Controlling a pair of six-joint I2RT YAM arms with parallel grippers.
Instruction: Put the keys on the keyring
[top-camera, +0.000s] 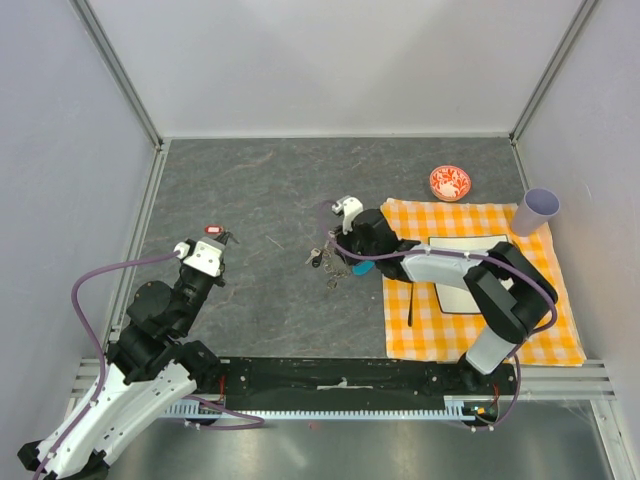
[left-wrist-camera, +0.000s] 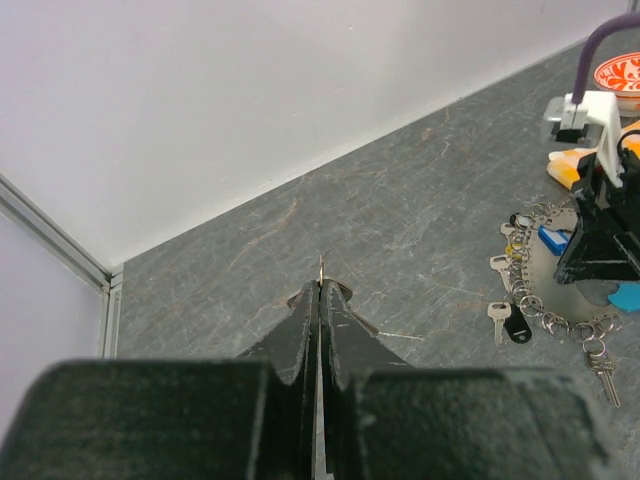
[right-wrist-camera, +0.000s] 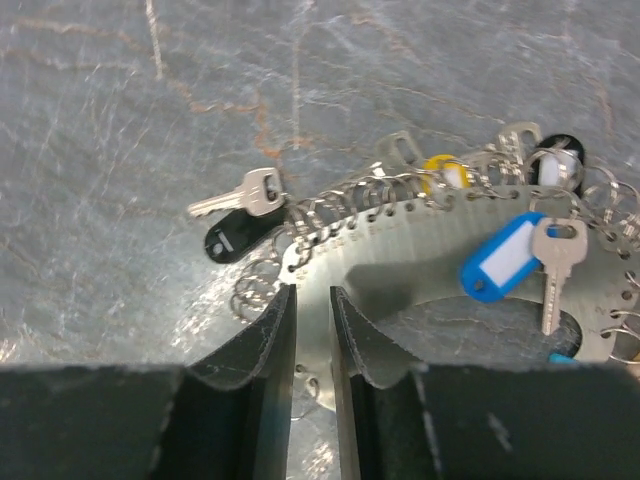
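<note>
The keyring (right-wrist-camera: 420, 240) is a flat grey metal crescent lined with small rings and a cyan piece (right-wrist-camera: 562, 346), lying mid-table (top-camera: 335, 265). On it hang a black-tagged key (right-wrist-camera: 232, 238), a blue-tagged key (right-wrist-camera: 500, 258), a black-and-white one (right-wrist-camera: 553, 165) and a yellow one (right-wrist-camera: 445, 172). My right gripper (right-wrist-camera: 312, 292) is part open at the crescent's narrow end, the metal showing between its fingers. My left gripper (left-wrist-camera: 321, 283) is far left (top-camera: 215, 242), shut on a thin metal key seen edge-on (left-wrist-camera: 321, 264). A red tag (top-camera: 213, 230) sits at its tip.
An orange checked cloth (top-camera: 545, 330) lies at the right with a white rectangle (top-camera: 470, 285) and a black fork (top-camera: 411, 300) on it. A red-and-white bowl (top-camera: 450, 182) and a lavender cup (top-camera: 540, 208) stand behind it. White walls enclose the table.
</note>
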